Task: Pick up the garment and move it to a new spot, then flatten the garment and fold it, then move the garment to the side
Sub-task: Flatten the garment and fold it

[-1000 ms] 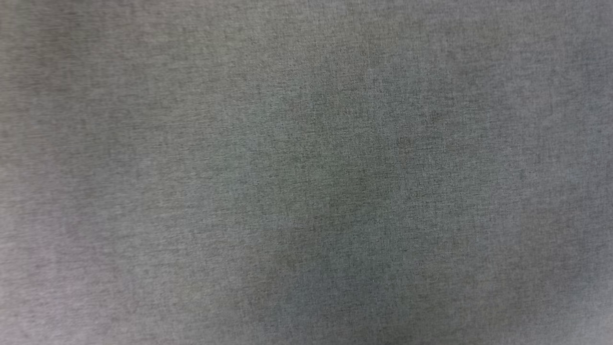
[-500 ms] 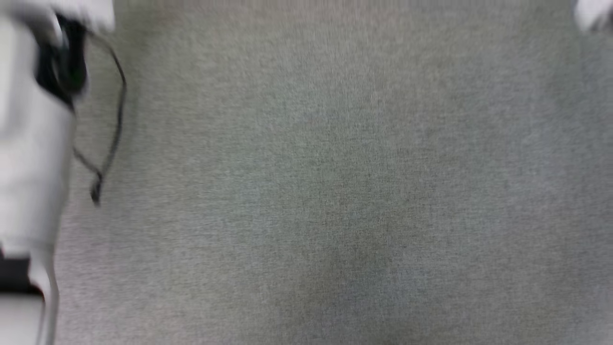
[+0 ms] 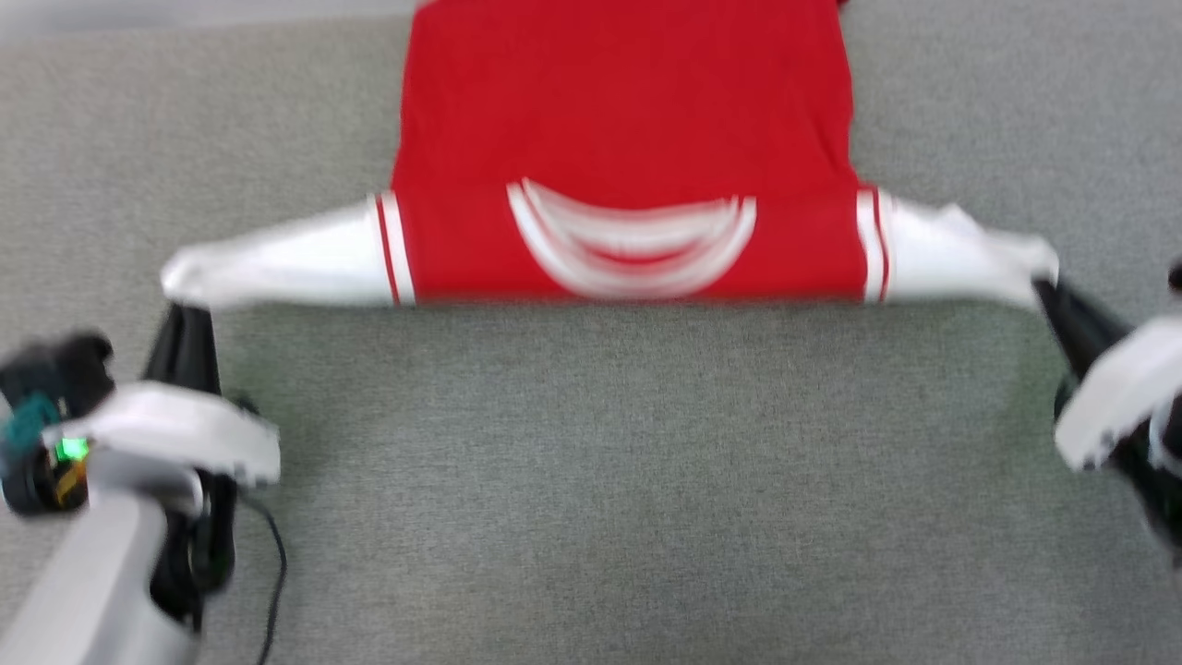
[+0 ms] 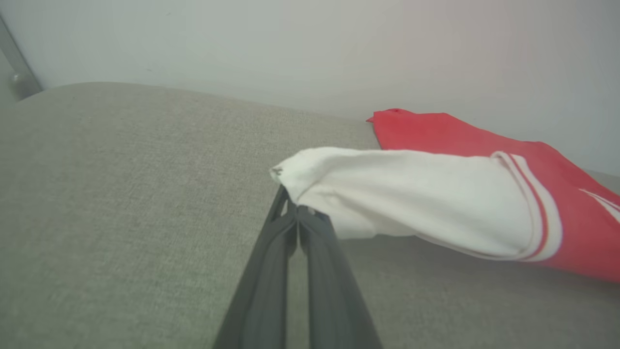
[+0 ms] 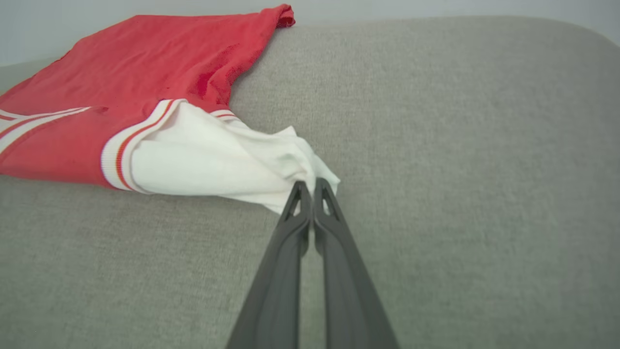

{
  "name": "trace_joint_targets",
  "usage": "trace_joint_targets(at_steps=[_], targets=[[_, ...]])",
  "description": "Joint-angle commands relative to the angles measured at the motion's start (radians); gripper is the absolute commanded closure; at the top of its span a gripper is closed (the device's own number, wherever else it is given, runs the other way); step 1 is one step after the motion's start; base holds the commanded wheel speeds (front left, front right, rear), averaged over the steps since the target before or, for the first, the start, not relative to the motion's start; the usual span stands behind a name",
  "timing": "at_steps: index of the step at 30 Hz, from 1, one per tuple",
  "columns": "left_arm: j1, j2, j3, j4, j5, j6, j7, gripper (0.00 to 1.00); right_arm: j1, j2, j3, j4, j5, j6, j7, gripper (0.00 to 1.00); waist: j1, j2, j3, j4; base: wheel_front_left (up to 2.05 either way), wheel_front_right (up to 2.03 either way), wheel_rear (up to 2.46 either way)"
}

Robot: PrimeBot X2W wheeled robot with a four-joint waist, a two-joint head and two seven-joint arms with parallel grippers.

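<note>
1. Garment (image 3: 628,111): red jersey-style T-shirt with white short sleeves and red-white striped trim, its collar end held up off the grey fabric surface (image 3: 591,480) and its far part resting on it, stretched between both sets of jaws.
2. Left gripper (image 4: 290,213): jaws pinched together on the tip of the left white sleeve (image 4: 411,198).
3. Right gripper (image 5: 307,186): jaws clamped on the tip of the right sleeve (image 5: 218,165).
4. Curved collar stripes (image 3: 633,240) look blurred.

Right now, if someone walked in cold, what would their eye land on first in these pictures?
The red shirt stands out first, at the top middle of the head view, its far part on the grey fabric surface, its striped collar held up towards the robot. Its two white sleeves are drawn out sideways. The left gripper is shut on one sleeve tip and the right gripper on the other.
</note>
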Motion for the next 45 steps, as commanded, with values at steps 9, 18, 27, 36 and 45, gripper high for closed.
trace_joint_targets(at_steps=[9, 18, 27, 36, 45], targets=[[0.395, 0.025, 0.008, -0.254, -0.058, 0.149, 0.080, 1.00, 0.465, 0.127, -0.231, -0.282, -0.090, -0.001, 0.250, 1.00, 0.0003, 0.0000, -0.155, 0.033, 0.00, 0.00, 0.00], [0.594, 0.044, -0.012, -0.349, -0.108, 0.220, 0.176, 1.00, 0.773, 0.270, -0.340, -0.462, -0.171, -0.001, 0.535, 1.00, 0.0003, 0.0000, -0.236, 0.055, 0.00, 0.00, 0.00], [0.570, 0.034, -0.043, -0.401, -0.058, 0.213, 0.136, 1.00, 0.738, 0.349, -0.385, -0.537, -0.189, -0.001, 0.581, 0.00, 0.0003, 0.0000, -0.244, 0.066, 0.00, 0.00, 0.00], [0.443, 0.027, -0.080, -0.487, 0.016, 0.202, 0.117, 1.00, 0.309, 0.314, -0.473, -0.405, -0.212, -0.001, 0.418, 0.00, 0.0003, 0.0000, -0.122, 0.064, 0.00, 0.00, 0.00], [0.285, 0.015, -0.117, -0.570, 0.098, 0.186, 0.103, 1.00, -0.166, 0.233, -0.421, -0.056, -0.217, -0.001, 0.501, 0.00, 0.0003, 0.0000, 0.055, 0.101, 0.00, 0.00, 0.00]])
